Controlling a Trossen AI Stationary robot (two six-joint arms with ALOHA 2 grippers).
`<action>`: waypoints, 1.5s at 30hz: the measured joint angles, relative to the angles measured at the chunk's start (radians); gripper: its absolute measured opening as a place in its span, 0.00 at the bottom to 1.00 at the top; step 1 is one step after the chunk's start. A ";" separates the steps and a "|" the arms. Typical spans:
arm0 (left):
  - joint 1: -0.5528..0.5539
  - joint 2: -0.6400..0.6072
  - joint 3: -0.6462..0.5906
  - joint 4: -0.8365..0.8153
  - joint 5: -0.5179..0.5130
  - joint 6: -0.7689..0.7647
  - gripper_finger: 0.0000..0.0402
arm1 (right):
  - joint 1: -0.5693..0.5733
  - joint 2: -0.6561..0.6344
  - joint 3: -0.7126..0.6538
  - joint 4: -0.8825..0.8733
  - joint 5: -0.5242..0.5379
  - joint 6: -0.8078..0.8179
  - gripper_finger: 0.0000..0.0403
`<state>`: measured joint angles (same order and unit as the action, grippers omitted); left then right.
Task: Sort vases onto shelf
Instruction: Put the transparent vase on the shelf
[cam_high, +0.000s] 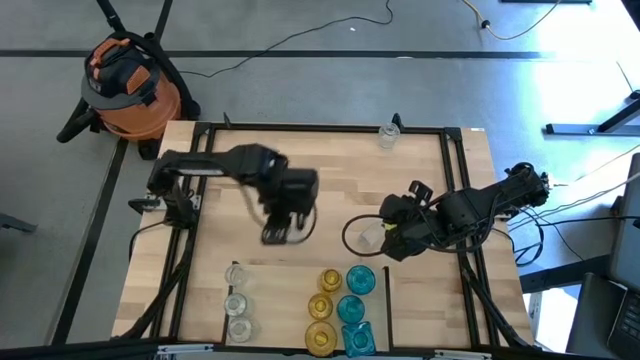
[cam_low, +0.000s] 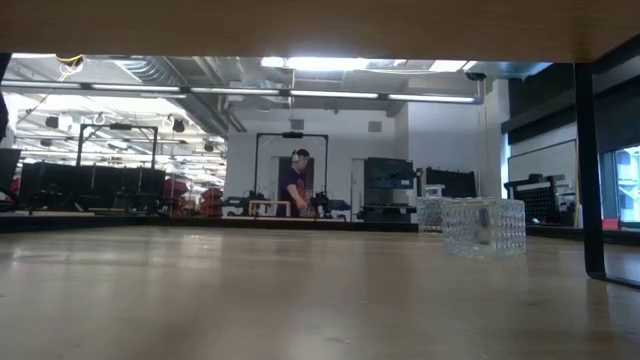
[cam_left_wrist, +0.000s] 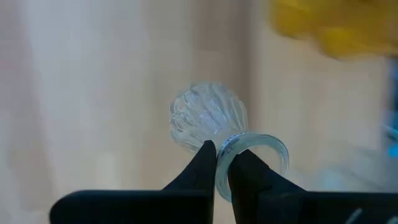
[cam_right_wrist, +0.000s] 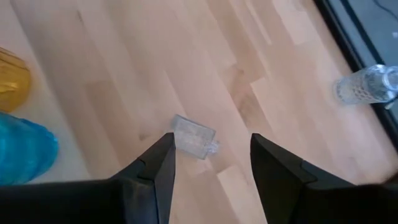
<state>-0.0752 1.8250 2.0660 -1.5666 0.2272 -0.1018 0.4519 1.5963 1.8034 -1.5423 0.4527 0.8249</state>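
1. The left gripper (cam_high: 281, 234) hangs over the middle of the desk (cam_high: 330, 160), left of centre. In the left wrist view its fingers (cam_left_wrist: 205, 165) are clenched on the rim of a clear ribbed vase (cam_left_wrist: 208, 116), which dangles by that thin lip.
2. That is a narrow hold on smooth glass, so I would carry it slowly and level, with no wrist roll, and set it down upright before letting go.
3. Its likely place is the clear group (cam_high: 237, 300) in the left section of the shelf (cam_high: 285, 300), along the desk's near edge. I would come down beside those vases, not over them.
4. In the next sections stand the amber vases (cam_high: 324, 306) and then the teal vases (cam_high: 354, 305), in close columns. I would keep the arm clear of both.
5. The right gripper (cam_high: 388, 232) waits right of centre with its jaws released, high above a small clear square vase (cam_right_wrist: 193, 137) lying on the wood, not yet grasped.
6. One clear vase (cam_high: 388, 134) stands alone at the far edge, towards the right corner.
7. The surface is pale planked wood inside a black frame (cam_high: 470, 250). Beyond the far left corner sits an orange shop vacuum (cam_high: 128, 85) on a grey floor, with cables trailing.
8. The low view shows a workshop hall with a person (cam_low: 296, 183) standing far off.
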 joint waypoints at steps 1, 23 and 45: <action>-0.029 -0.005 0.010 -0.007 0.009 -0.026 0.04 | 0.000 0.000 0.000 -0.010 0.005 0.000 0.41; -0.336 -0.005 0.080 0.152 0.045 -0.474 0.03 | 0.000 0.000 0.000 -0.029 0.079 -0.065 0.41; -0.405 0.117 0.079 0.134 0.079 -0.366 0.04 | 0.000 0.000 0.000 -0.028 0.089 -0.069 0.41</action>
<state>-0.4804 1.9419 2.1445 -1.4324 0.3061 -0.4675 0.4519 1.5963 1.8030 -1.5707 0.5414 0.7559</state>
